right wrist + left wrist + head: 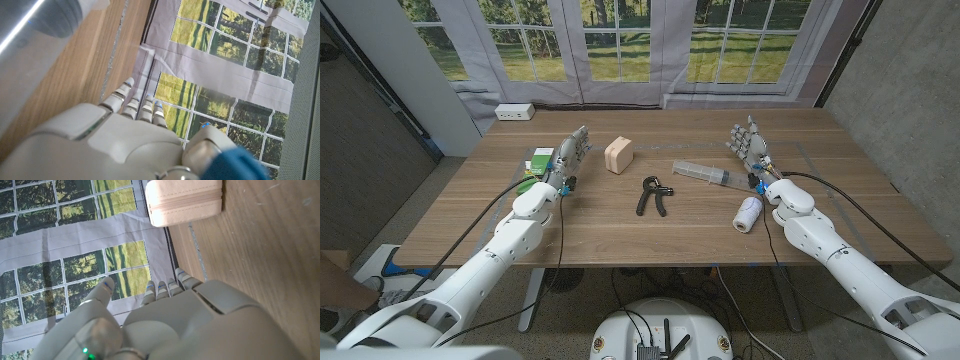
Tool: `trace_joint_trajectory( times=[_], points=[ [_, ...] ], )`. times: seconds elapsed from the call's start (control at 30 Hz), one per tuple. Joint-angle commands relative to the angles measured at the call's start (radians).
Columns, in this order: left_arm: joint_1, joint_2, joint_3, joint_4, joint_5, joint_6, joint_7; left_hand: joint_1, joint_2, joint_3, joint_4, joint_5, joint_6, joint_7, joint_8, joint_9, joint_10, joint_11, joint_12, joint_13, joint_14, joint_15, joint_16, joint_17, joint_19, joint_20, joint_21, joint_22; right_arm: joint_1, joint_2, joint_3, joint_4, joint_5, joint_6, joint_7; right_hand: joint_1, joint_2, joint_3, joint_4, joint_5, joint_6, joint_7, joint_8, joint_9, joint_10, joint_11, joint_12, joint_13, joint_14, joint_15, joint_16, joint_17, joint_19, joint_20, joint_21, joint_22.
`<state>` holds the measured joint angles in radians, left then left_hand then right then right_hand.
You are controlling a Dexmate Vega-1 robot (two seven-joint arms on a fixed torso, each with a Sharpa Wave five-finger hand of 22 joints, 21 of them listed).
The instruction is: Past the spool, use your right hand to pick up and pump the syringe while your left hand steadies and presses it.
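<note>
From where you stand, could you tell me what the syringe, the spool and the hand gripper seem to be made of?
Syringe: clear plastic, probably; the table shows through its barrel.
Spool: white matte thread or cord, apparently wound.
Hand gripper: dark handles, possibly rubber or plastic; too small to tell.

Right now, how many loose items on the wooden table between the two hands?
4. A beige zipped pouch near the left hand, a black hand-grip tool mid-table, a clear plastic syringe and a white thread spool by the right hand. None appear hidden.
</note>
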<state>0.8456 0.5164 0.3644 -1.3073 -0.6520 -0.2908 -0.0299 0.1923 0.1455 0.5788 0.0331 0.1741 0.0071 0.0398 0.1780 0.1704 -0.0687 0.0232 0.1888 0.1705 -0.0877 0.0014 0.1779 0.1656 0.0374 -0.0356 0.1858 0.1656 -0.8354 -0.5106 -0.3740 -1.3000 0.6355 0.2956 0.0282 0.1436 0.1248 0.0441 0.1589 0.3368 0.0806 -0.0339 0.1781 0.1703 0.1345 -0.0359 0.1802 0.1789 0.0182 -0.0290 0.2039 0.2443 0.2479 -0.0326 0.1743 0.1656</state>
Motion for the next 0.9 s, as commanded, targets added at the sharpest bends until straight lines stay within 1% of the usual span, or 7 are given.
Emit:
trace_joint_trajectory(
  times=[0.03,0.2,0.4,0.63,0.73,0.87,0.9],
  points=[
    [0.007,0.019,-0.013,-0.015,0.002,0.002,0.011,0.007,0.004,0.008,-0.004,0.005,0.004,0.005,0.004,0.003,-0.004,-0.001,0.006,0.004,-0.003,0.001,0.005,0.004,0.006,-0.053,0.007,0.004,0.000,0.001,-0.003,0.008,-0.013,0.020,-0.005,0.007,0.017,0.002,0.004,0.005,0.007,-0.005,0.005,0.003,0.006,0.000,0.005,0.002,0.003,-0.016,0.006,0.003,0.009,-0.001,0.009,0.001],
    [0.009,0.016,-0.019,-0.023,-0.008,0.009,0.019,0.007,0.004,0.009,-0.007,0.005,0.004,0.006,0.004,0.003,-0.003,-0.002,0.006,0.004,0.000,0.002,0.005,0.003,0.008,-0.051,0.007,0.004,-0.011,-0.005,0.000,-0.014,-0.020,0.017,-0.023,0.005,0.017,0.002,0.003,0.004,0.006,-0.006,0.005,0.003,0.006,-0.001,0.005,0.002,0.004,-0.016,0.007,0.003,0.009,-0.001,0.009,0.001],
    [-0.003,0.017,-0.014,-0.016,-0.003,0.014,0.014,0.007,0.004,0.010,-0.011,0.005,0.005,0.004,0.004,0.003,-0.002,-0.002,0.006,0.004,0.003,0.001,0.005,0.003,0.010,-0.051,0.007,0.004,-0.025,-0.019,0.004,-0.042,-0.038,0.016,-0.048,0.004,0.016,0.003,0.001,0.004,0.010,-0.008,0.007,0.003,0.006,-0.001,0.006,0.001,0.005,-0.016,0.007,0.001,0.010,-0.002,0.010,0.001],
    [0.006,0.027,-0.019,-0.049,0.004,0.031,0.044,0.006,0.004,0.012,-0.016,0.005,0.005,0.004,0.004,0.003,-0.001,-0.004,0.005,0.004,0.007,0.002,0.004,0.002,0.013,-0.047,0.008,0.003,-0.048,-0.054,0.010,-0.102,-0.065,-0.010,-0.086,0.003,0.015,0.005,-0.004,0.003,0.030,-0.011,0.013,0.003,0.012,0.004,0.008,0.002,0.013,-0.015,0.009,-0.001,0.015,-0.002,0.012,0.001],
    [0.011,0.036,-0.019,-0.063,0.005,0.045,0.047,0.006,0.005,0.013,-0.017,0.005,0.004,0.003,0.003,0.003,-0.001,-0.005,0.005,0.004,0.007,0.003,0.004,0.002,0.014,-0.047,0.008,0.003,-0.061,-0.073,0.012,-0.136,-0.085,-0.030,-0.112,0.005,0.011,0.007,-0.010,0.001,0.064,-0.018,0.024,0.004,0.015,0.003,0.009,0.001,0.016,-0.021,0.009,-0.005,0.016,-0.001,0.012,0.001],
    [0.016,0.040,-0.020,-0.074,0.007,0.046,0.051,0.007,0.006,0.014,-0.020,0.005,0.004,0.003,0.003,0.003,0.000,-0.006,0.005,0.004,0.011,0.005,0.004,0.002,0.015,-0.045,0.008,0.003,-0.080,-0.102,0.015,-0.185,-0.104,-0.059,-0.134,0.006,0.010,0.008,-0.012,0.001,0.063,-0.017,0.022,0.004,0.018,0.002,0.010,0.001,0.017,-0.024,0.008,-0.006,0.015,-0.001,0.012,0.001],
    [0.017,0.041,-0.020,-0.077,0.008,0.046,0.053,0.007,0.006,0.014,-0.020,0.005,0.004,0.003,0.003,0.003,0.000,-0.006,0.005,0.004,0.011,0.005,0.004,0.002,0.016,-0.044,0.008,0.003,-0.084,-0.108,0.016,-0.195,-0.108,-0.064,-0.137,0.008,0.009,0.009,-0.014,0.001,0.062,-0.021,0.021,0.004,0.018,0.001,0.010,0.001,0.017,-0.024,0.008,-0.007,0.015,-0.001,0.012,0.001]
  ],
)
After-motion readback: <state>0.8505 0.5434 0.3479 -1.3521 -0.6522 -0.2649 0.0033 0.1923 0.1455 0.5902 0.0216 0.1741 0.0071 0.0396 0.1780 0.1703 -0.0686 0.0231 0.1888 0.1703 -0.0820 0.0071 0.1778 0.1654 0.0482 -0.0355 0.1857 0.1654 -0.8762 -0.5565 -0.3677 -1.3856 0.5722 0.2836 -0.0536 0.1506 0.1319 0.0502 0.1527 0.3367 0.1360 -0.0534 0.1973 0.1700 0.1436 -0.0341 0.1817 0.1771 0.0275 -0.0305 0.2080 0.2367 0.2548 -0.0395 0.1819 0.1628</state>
